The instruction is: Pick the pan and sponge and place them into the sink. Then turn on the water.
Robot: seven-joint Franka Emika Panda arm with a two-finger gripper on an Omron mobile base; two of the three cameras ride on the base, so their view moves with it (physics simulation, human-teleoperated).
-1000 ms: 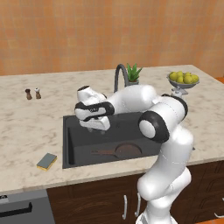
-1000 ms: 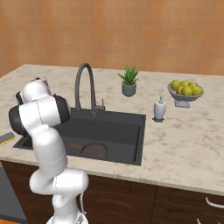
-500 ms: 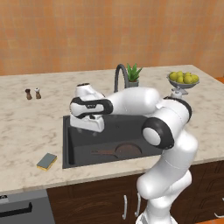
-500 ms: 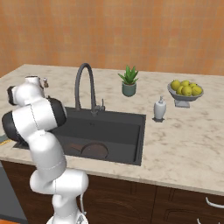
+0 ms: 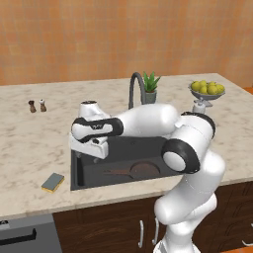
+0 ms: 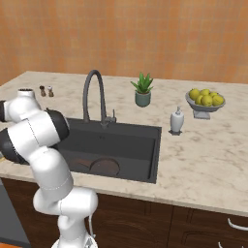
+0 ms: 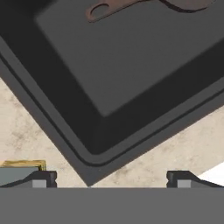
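The dark brown pan (image 5: 144,170) lies in the black sink (image 5: 129,146), its thin handle (image 5: 116,172) pointing left. In the right base view the pan (image 6: 104,167) rests near the basin's front wall. The yellow sponge (image 5: 53,182), grey-blue face up, sits on the counter left of the sink's front corner. My gripper (image 5: 88,150) hangs open over the sink's left rim, nothing between its fingers. In the hand view the gripper (image 7: 111,179) looks down at the sink's corner (image 7: 89,168), with the sponge (image 7: 21,168) beside the left fingertip and the pan handle (image 7: 109,7) at the top. No water falls from the arched faucet (image 5: 135,88).
Salt and pepper shakers (image 5: 37,105) stand at the back left. Behind the sink is a potted plant (image 6: 142,90). A soap dispenser (image 6: 177,121) and a bowl of lemons (image 6: 205,100) sit to the sink's right. My own arm spans the basin.
The arm has swung left across the sink, carrying the open gripper from over the basin to its left rim, nearer the sponge. Pan and sponge have not moved.
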